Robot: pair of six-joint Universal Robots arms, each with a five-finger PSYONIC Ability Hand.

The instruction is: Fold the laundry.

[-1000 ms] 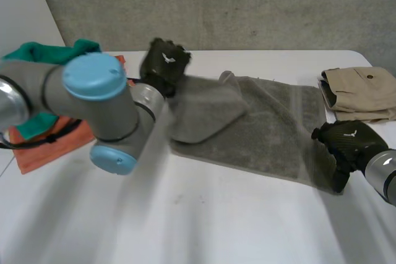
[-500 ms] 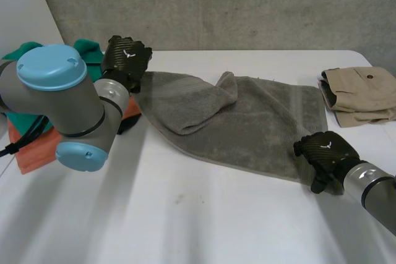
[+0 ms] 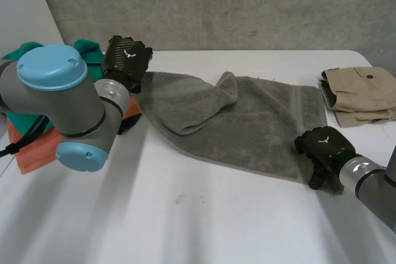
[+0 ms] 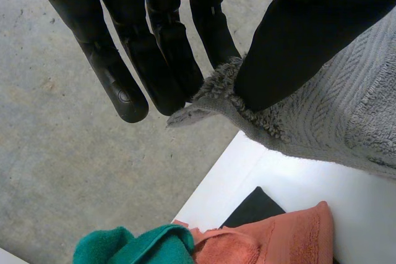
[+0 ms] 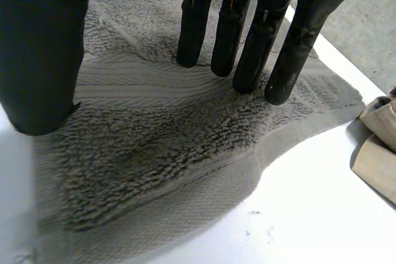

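1. A grey towel (image 3: pixel 260 128) is spread across the white worktop (image 3: pixel 185 214), with a raised fold near its middle.
2. Its far left corner is pinched between the thumb and fingers of the left hand (image 4: pixel 154 47).
3. Its near right corner is pressed down by the right hand (image 5: pixel 232 10), fingers straight and slightly apart.
4. Folded beige clothing (image 3: pixel 362 94) is seen near the towel's right edge.
5. Orange and teal cloths (image 3: pixel 34 156) are piled at the left.

Place: looks like a robot lab or test bench.
Backdrop: there's a bare concrete floor (image 3: pixel 247 4) right behind.
Surface: plain white table (image 3: pixel 216 221).
Machinery: grey arm (image 3: pixel 62 100), light-blue caps.
Props: grey towel (image 3: pixel 266 128), folded beige garment (image 3: pixel 362 94).
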